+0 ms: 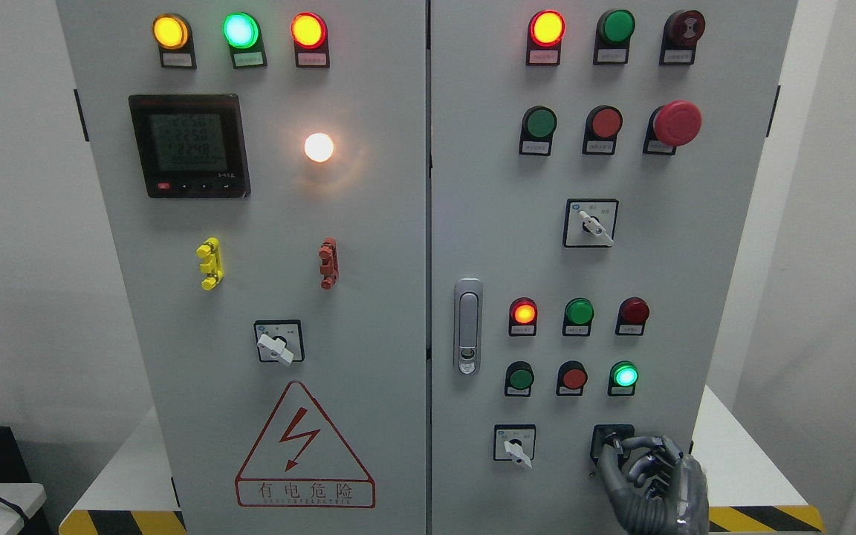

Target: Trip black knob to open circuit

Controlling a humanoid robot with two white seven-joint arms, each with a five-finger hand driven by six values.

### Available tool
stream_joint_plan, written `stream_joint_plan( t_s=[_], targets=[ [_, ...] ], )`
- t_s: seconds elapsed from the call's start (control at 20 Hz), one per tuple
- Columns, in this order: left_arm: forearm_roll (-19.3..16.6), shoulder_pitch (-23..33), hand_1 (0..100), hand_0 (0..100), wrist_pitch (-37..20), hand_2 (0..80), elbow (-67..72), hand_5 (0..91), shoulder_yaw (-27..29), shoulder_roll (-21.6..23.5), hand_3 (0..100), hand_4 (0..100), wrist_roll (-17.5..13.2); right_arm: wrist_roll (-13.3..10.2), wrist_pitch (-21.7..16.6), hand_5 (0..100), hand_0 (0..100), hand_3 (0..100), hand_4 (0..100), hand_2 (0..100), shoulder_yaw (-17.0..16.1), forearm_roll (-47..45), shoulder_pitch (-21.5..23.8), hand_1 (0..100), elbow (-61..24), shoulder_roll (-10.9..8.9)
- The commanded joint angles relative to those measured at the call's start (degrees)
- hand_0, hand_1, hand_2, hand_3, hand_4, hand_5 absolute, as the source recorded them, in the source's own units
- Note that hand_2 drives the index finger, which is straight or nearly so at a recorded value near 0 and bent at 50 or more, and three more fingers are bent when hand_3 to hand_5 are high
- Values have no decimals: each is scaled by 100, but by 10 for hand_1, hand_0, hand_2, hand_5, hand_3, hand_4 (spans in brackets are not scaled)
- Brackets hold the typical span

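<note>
The black knob (609,440) sits on a black square plate at the lower right of the grey cabinet's right door (710,297). My right hand (621,455), dark grey, rises from the bottom edge right of the middle. Its curled fingers (647,452) and thumb close around the knob and cover most of it. How the knob is turned is hidden by the hand. My left hand does not show.
A white rotary switch (516,448) sits left of the knob, with lit and unlit round lamps (624,374) just above. A red mushroom button (677,122), another switch (592,224), a door latch (467,325) and the left door's meter (189,145) lie farther off.
</note>
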Motion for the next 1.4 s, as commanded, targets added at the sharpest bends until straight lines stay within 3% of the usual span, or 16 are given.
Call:
stream_joint_plan(
  t_s=[0.0, 0.45, 1.35],
  targets=[
    [-185, -44, 389, 120, 3, 0, 0, 0, 0, 1, 0, 0, 2, -2, -47, 959, 233, 867, 902, 528, 70, -1, 16, 839, 3, -14],
    [-185, -44, 389, 120, 3, 0, 0, 0, 0, 1, 0, 0, 2, -2, -117, 954, 133, 840, 887, 491, -26, -1, 60, 840, 3, -23],
    [-193, -44, 389, 120, 3, 0, 0, 0, 0, -8, 0, 0, 2, -20, -451, 914, 116, 783, 822, 420, -237, -1, 324, 828, -164, -216]
  ],
)
